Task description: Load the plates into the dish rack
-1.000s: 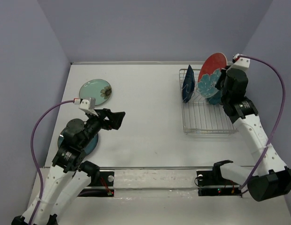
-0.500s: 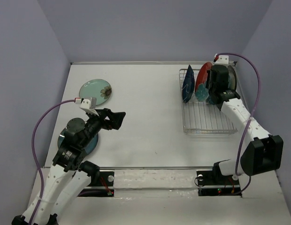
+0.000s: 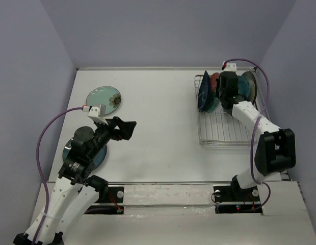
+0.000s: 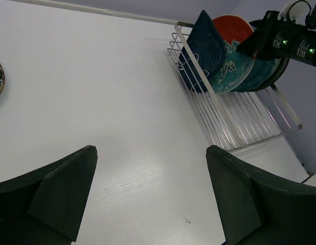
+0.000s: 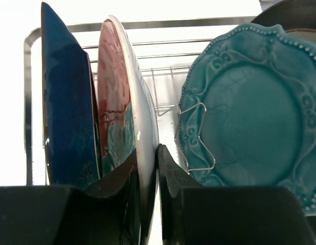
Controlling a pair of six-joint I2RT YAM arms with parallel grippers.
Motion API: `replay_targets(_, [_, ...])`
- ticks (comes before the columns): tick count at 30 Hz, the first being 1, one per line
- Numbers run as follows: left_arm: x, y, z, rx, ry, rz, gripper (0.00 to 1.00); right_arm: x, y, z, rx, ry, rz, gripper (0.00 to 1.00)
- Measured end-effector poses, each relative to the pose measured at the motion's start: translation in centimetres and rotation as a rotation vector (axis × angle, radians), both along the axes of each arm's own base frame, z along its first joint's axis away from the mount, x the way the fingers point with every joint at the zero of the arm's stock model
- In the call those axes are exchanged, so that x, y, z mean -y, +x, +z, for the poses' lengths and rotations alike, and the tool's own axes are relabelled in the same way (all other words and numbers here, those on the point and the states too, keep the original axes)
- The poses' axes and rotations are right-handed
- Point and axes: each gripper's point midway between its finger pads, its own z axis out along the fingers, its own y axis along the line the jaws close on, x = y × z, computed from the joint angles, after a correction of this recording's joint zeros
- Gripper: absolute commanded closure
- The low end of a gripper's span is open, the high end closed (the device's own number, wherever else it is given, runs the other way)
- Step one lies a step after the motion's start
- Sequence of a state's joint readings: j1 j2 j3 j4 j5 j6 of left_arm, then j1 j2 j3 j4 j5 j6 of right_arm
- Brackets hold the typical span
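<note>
The dish rack [image 3: 224,133] stands at the back right. In it stand a navy plate [image 5: 63,102], a red plate with teal flowers [image 5: 120,97] and a teal scalloped plate [image 5: 249,112]. My right gripper [image 5: 147,150] is shut on the red plate's rim, which stands upright between the other two. Part of a darker plate [image 3: 252,88] shows behind the teal one. The mint-green plate [image 3: 104,98] lies flat at the back left. A blue-teal plate [image 3: 99,157] lies partly under my left arm. My left gripper [image 4: 150,153] hangs open over bare table, holding nothing.
The near half of the rack [image 4: 244,122] holds only wire prongs. Lilac walls close in the table [image 3: 163,127] at the back and on both sides. The right arm reaches over the rack's right side.
The right arm has swung left and turned the red plate from face-on above the rack to edge-on between the navy and teal plates. The left arm has not moved.
</note>
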State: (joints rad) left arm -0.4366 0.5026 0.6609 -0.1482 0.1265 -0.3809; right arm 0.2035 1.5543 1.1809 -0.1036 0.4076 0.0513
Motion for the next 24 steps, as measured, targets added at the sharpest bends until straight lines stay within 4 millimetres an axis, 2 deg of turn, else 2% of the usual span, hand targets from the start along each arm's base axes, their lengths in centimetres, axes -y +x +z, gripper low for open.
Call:
replay_targets(3, [0.0, 0.3, -0.5, -0.019, 0.009, 0.005, 0.01, -0.3, 0.1, 0.1, 0.014, 0.032, -0.002, 0.54])
replay_targets(4, [0.0, 0.5, -0.7, -0.026, 0.012, 0.007, 0.01, -0.3, 0.2, 0.3, 0.021, 0.035, -0.003, 0.4])
replay_targets(7, [0.1, 0.8, -1.2, -0.044, 0.021, 0.013, 0.01, -0.4, 0.3, 1.9, 0.075, 0.072, -0.014, 0.23])
replay_targets(9, [0.0, 1.1, -1.6, -0.056, 0.027, 0.022, 0.01, -0.5, -0.2, 3.7, 0.12, 0.11, -0.022, 0.18])
replay_targets(13, [-0.2, 2.3, -2.8, -0.1, 0.048, 0.049, 0.02, -1.0, -1.6, 7.0, 0.202, 0.191, -0.008, 0.16])
replay_targets(18, [-1.2, 4.7, -6.0, -0.219, 0.068, 0.105, 0.02, -2.3, -5.3, 9.8, 0.276, 0.316, 0.064, 0.16])
replay_targets(21, [-2.7, 6.2, -8.1, -0.305, 0.061, 0.176, 0.02, -4.4, -8.2, 10.8, 0.303, 0.434, 0.176, 0.16])
replay_targets(24, [-4.4, 7.5, -8.7, -0.339, 0.017, 0.249, 0.02, -6.7, -10.6, 11.4, 0.34, 0.545, 0.303, 0.16])
